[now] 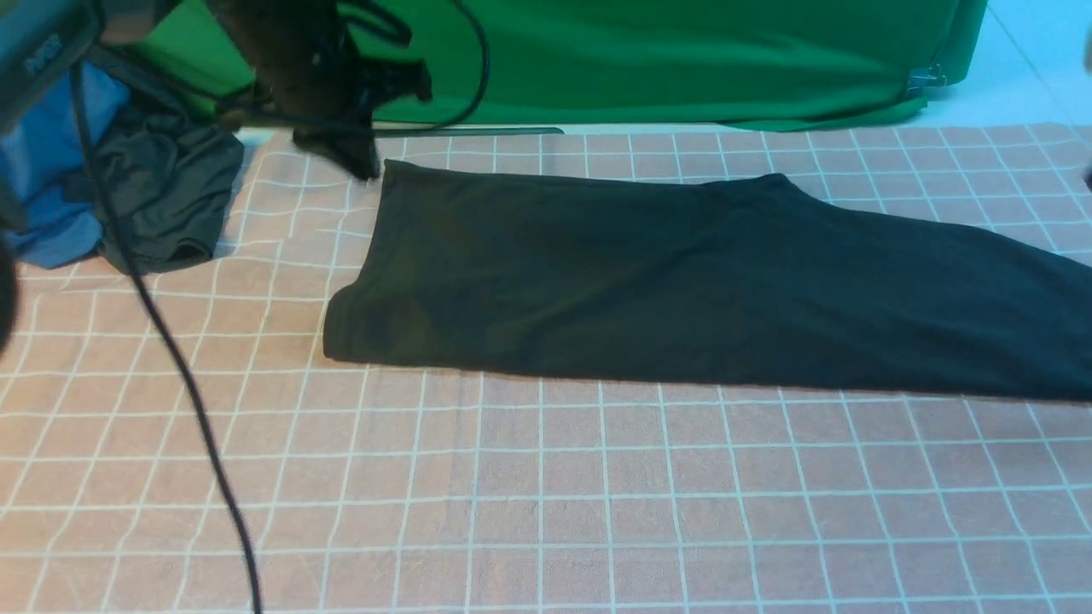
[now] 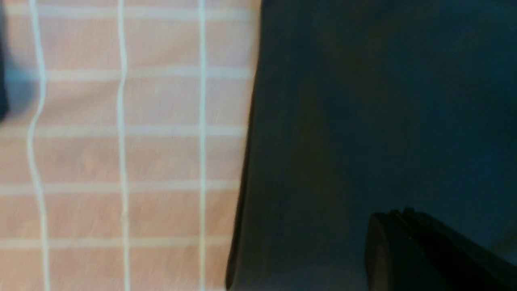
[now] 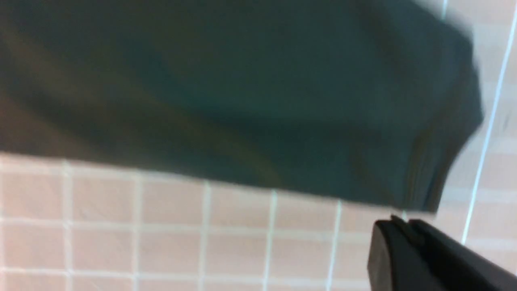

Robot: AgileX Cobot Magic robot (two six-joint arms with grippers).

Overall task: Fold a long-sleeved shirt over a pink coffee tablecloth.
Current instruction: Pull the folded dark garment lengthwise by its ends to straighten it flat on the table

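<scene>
Long-sleeved shirt (image 1: 682, 281) lies flat on the pink coffee tablecloth (image 1: 597, 495), folded into one long dark strip. It runs from left of centre out past the right edge of the front view. Left tool (image 1: 365, 164) is at the shirt's far left corner, jaws closed. Its wrist view shows the tip over black fabric, and I can't tell if any cloth is pinched. Right tool (image 3: 398, 224) is slightly open, nothing in it, hovering over pink cloth just beside the shirt's narrow end. At far left, a crumpled dark garment (image 1: 171, 196) touches a blue garment (image 1: 51, 170). Green fabric (image 1: 682, 60) runs along the far edge. A black cable (image 1: 171, 341) crosses the cloth at left.
</scene>
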